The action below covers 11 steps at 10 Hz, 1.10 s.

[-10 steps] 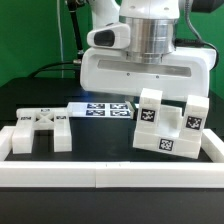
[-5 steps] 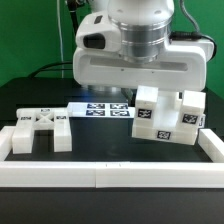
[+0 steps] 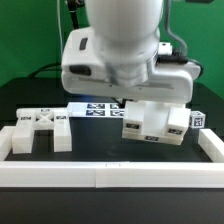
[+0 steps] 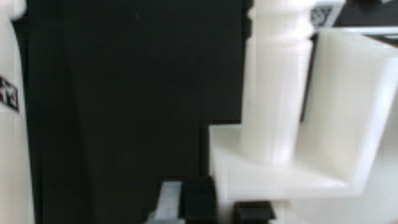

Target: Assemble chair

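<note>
The partly built chair (image 3: 152, 122), chunky white blocks with black-and-white tags, is held above the black table at the exterior view's right, one tagged block (image 3: 197, 119) sticking out on its far right. My gripper (image 3: 127, 100) hangs tilted right above and behind it, the big white hand hiding the fingers. In the wrist view a round white post (image 4: 285, 70) rises from a white base block (image 4: 276, 165) beside a flat white panel (image 4: 359, 110). The gripper (image 4: 214, 208) is shut, with that base block held between its tips.
A loose white X-braced part (image 3: 40, 130) with tags lies at the exterior view's left. The marker board (image 3: 98, 108) lies flat behind it. A long low white border rail (image 3: 110, 176) runs along the front and turns back at both ends.
The hand has swung toward the exterior view's left and tilted. The chair assembly has shifted left with it and is now turned.
</note>
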Motion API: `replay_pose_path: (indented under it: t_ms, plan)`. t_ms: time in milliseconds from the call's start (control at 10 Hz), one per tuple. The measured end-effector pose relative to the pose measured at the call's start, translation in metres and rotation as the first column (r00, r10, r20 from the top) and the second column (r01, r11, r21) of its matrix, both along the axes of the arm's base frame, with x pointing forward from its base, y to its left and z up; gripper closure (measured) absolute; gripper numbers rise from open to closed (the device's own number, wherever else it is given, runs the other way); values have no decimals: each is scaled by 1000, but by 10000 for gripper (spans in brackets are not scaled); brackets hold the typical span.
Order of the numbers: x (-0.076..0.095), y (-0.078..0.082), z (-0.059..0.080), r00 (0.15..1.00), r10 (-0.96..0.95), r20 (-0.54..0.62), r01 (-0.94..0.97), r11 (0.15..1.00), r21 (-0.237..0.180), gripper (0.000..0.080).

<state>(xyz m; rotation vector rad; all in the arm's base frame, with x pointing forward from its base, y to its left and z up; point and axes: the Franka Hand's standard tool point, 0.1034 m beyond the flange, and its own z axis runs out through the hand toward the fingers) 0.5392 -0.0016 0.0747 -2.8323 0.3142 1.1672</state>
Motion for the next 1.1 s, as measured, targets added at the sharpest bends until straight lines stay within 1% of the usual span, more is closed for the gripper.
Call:
replay_pose_path:
  t_ms: [100,200,400,500,600,700,900,1000,1100]
  plan:
    - [0,-2,-3,1000,-4,-24,5,1000,12,762]
    - [-7,-2,-2,997,-14,-78,16,1000,24,762]
    - [-12,-8,-7,988,-28,-154,32,999,25,762]
    - [-9,-9,-9,990,-28,-140,31,999,22,762]
    - [-8,-9,-9,990,-29,-138,32,999,21,674]
    - [-9,-10,-10,990,-31,-138,34,999,21,674]
    - [-9,-12,-10,990,-34,-137,37,999,21,319]
    - [-9,-12,-10,990,-35,-137,38,999,20,319]
    - [-9,-13,-10,990,-36,-137,40,999,20,191]
